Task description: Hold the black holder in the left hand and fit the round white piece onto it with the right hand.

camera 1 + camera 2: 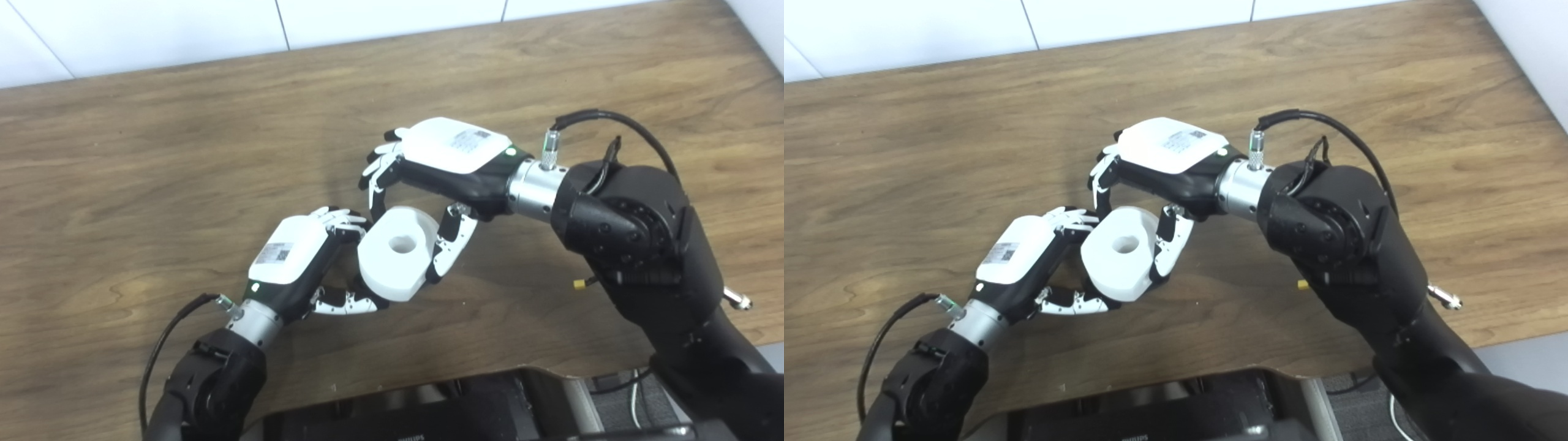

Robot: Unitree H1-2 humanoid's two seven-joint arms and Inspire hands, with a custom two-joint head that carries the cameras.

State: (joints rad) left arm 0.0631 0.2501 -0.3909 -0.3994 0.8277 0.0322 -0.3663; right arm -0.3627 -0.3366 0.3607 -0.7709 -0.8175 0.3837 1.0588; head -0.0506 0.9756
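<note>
The round white piece [397, 254], a thick disc with a hole in its middle, is held above the table between both hands, its flat face turned up toward the camera. My left hand [293, 257] closes on its left side, fingers [340, 220] curled at the upper left rim and thumb [346, 302] under the lower rim. My right hand [450, 153] reaches in from the right and is open around the piece, fingers [376, 174] spread above the upper left rim and thumb [453, 242] against the right side. No black holder shows; anything behind the piece is hidden.
The wooden table [153, 159] spreads out bare to the left and behind the hands, up to a white wall. Its right edge [1528, 79] runs close to my right arm. A dark device [429, 410] sits at the front edge below the hands.
</note>
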